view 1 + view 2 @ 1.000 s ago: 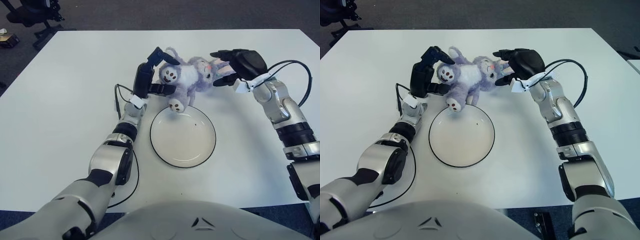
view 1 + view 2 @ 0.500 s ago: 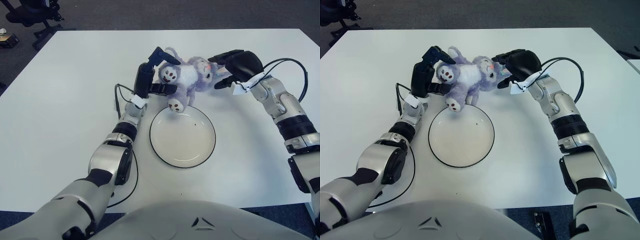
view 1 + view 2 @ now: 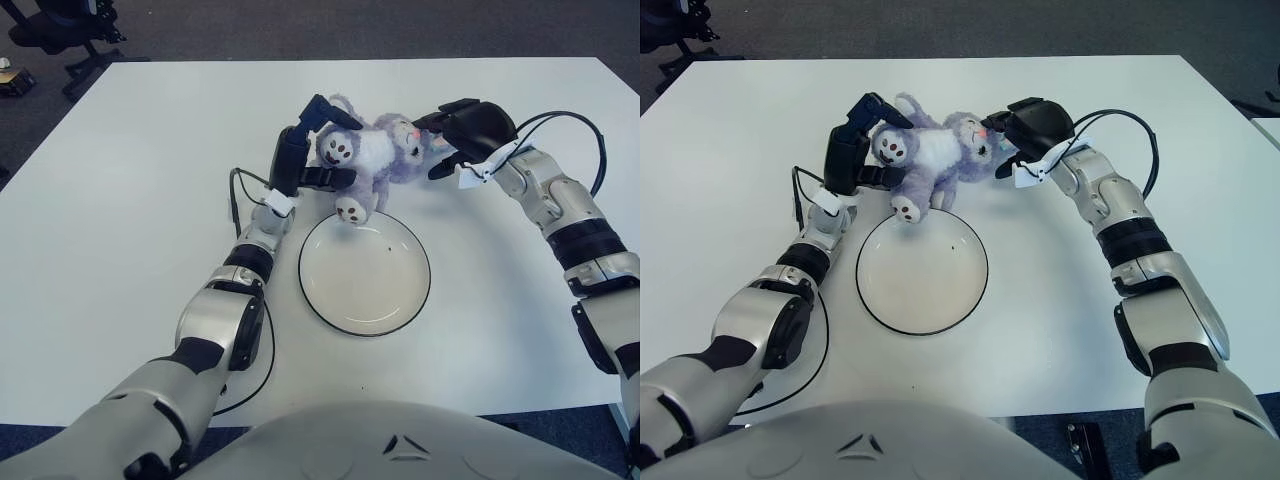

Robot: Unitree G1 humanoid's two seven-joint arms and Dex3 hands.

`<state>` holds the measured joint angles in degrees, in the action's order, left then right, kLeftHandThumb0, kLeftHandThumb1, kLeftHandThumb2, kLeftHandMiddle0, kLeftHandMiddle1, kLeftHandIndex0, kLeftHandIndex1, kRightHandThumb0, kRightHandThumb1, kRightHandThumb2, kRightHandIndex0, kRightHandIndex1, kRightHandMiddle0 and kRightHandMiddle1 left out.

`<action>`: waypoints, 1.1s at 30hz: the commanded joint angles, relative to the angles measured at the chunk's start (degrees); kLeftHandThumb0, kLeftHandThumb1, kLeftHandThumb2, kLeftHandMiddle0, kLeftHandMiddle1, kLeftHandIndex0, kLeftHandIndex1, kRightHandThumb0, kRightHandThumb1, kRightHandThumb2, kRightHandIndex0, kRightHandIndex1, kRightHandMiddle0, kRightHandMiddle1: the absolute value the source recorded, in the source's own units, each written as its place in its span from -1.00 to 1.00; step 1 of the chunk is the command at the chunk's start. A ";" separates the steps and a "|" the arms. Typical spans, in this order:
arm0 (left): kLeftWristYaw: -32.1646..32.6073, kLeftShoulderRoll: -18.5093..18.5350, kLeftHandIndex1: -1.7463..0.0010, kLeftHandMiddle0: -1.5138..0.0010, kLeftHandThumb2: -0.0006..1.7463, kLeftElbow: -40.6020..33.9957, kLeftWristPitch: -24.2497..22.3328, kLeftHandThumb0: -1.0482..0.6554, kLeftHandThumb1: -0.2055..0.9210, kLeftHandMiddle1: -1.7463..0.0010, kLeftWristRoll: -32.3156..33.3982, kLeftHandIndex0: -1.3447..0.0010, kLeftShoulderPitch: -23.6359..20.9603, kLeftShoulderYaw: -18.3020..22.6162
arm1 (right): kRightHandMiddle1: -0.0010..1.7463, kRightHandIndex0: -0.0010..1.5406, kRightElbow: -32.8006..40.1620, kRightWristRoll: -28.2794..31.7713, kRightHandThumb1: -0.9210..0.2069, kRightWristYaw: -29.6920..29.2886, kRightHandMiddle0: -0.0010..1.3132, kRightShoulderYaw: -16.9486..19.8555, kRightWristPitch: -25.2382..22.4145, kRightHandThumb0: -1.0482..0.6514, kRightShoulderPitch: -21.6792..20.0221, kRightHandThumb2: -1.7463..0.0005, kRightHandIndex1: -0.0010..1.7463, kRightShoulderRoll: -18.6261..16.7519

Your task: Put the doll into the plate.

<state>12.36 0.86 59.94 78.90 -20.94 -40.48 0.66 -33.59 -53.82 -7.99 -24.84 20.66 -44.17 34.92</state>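
the doll (image 3: 372, 158), a purple plush with white belly and paws, sits at the far rim of the plate (image 3: 365, 272), held by my left hand only; whether it is clear of the bench (image 3: 120, 200) i cannot tell. one paw hangs over the plate's far edge, while the body and head lie beyond the rim, not inside yet.

my left hand (image 3: 305, 150) is at the doll's left side, fingers (image 3: 325, 178) clenched on the paw end, one over the top and one under. my right hand (image 3: 470, 135) is cupped against the head end, fingers spread wide, so i read only my left hand as grasping the doll.

to do this well, i judge i should bring my left hand toward me, at a steady pace, so the soft body does not sag or twist out. i would carry it until the belly is over the middle of the plate, lower it, and only then loosen the grip. the dangling paw could catch the rim and nudge the plate.
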 commanded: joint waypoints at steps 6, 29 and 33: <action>2.65 1.22 -0.52 0.59 -0.50 1.57 -1.04 0.23 0.86 -0.82 -1.74 0.24 3.31 -0.89 | -1.00 -0.65 -2.50 -2.25 -0.88 -4.59 -0.30 -1.69 -0.27 -0.55 -2.79 1.00 -1.00 -0.53; 5.19 2.00 -0.53 0.59 -0.49 2.20 -1.86 0.23 0.85 -0.82 -2.46 0.24 2.88 -2.70 | -0.99 -0.61 1.30 1.35 -0.81 -4.52 -0.31 0.96 -2.87 -0.53 -3.47 1.00 -0.99 -1.92; 5.37 2.12 -0.53 0.59 -0.49 2.31 -1.92 0.23 0.84 -0.82 -2.42 0.24 2.85 -2.94 | -0.99 -0.61 1.45 1.46 -0.81 -4.46 -0.31 1.04 -2.81 -0.52 -3.60 1.00 -0.99 -2.01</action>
<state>17.19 2.16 60.36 77.59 -23.16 -40.60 -1.94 -32.86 -52.88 -12.10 -24.43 18.15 -46.43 32.94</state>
